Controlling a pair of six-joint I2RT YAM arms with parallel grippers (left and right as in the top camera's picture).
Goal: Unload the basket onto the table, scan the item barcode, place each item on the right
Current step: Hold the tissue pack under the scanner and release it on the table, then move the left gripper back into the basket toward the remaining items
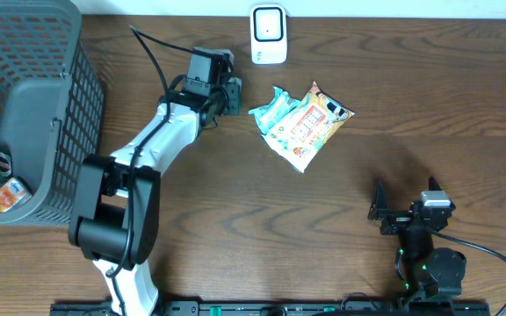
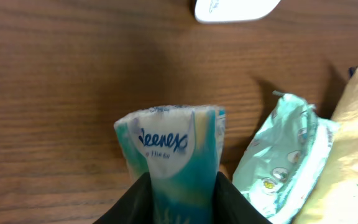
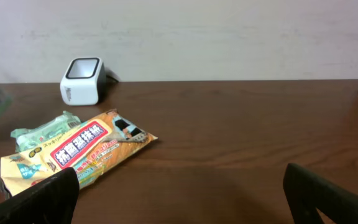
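The left gripper (image 1: 233,95) pinches a tissue pack (image 2: 173,149); its fingers (image 2: 238,202) lie against both sides, and the pack's long axis runs out along them. The scanner (image 1: 269,35) stands just beyond, far and slightly right of the pack, so the left arm is much nearer to it. The right gripper (image 1: 383,211) is spread wide at the near right, holding nothing. The wooden table (image 1: 411,88) is bare between pack and scanner; two packets (image 1: 301,123) lie close on the right.

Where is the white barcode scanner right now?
In the overhead view, the scanner stands at the table's far edge near the middle, just beyond the snack packets and right of the left tool.
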